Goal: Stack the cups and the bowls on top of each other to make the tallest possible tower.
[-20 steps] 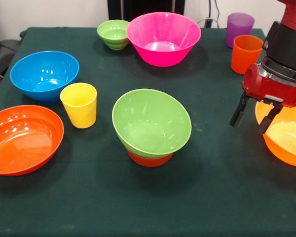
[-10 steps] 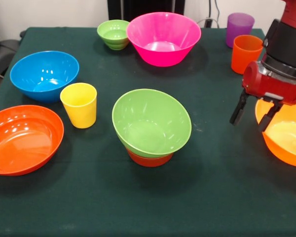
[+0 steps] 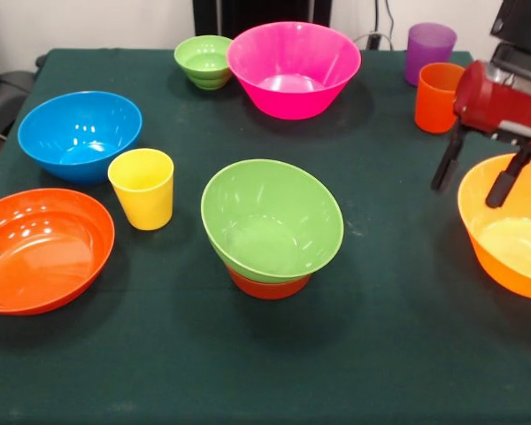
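The tower is a medium green bowl [image 3: 273, 221] sitting tilted on a small red-orange bowl [image 3: 267, 286] at mid-table. A large yellow-orange bowl [image 3: 511, 241] rests on the cloth at the right edge. My gripper [image 3: 468, 192] hangs open above that bowl's left rim, one finger outside it and one over its inside, holding nothing. A yellow cup [image 3: 143, 188] stands left of the tower. An orange cup [image 3: 435, 96] and a purple cup [image 3: 429, 49] stand at the back right.
A large pink bowl [image 3: 292, 69] and a small ribbed green bowl [image 3: 203, 60] sit at the back. On the left are a blue bowl [image 3: 80, 133] and a shallow orange bowl [image 3: 40, 248]. The dark green cloth [image 3: 380, 354] covers the table.
My gripper has risen and shifted slightly right, its fingers lifting away from the yellow-orange bowl's rim. The bowl stayed in place on the table.
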